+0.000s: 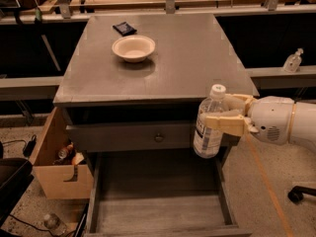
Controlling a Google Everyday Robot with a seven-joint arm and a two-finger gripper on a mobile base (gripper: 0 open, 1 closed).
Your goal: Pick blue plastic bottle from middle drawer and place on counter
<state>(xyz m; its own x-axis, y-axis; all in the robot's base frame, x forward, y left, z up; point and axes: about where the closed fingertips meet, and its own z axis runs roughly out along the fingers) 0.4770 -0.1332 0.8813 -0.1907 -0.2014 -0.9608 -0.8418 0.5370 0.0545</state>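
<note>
One arm comes in level from the right of the counter (197, 58), its gripper (216, 121) pinching the bottle (206, 142) round the middle. The bottle's upright in the air just off the counter's front right corner, over the open drawer (158, 209). A bowl (133, 48) sits on the counter's back left, and a cardboard box (59, 177) down to its left holds some clutter.

Hand (213, 112) beside the counter's (187, 63) front-right corner, far finger (236, 101) partly behind the blue plastic bottle (206, 143)
</note>
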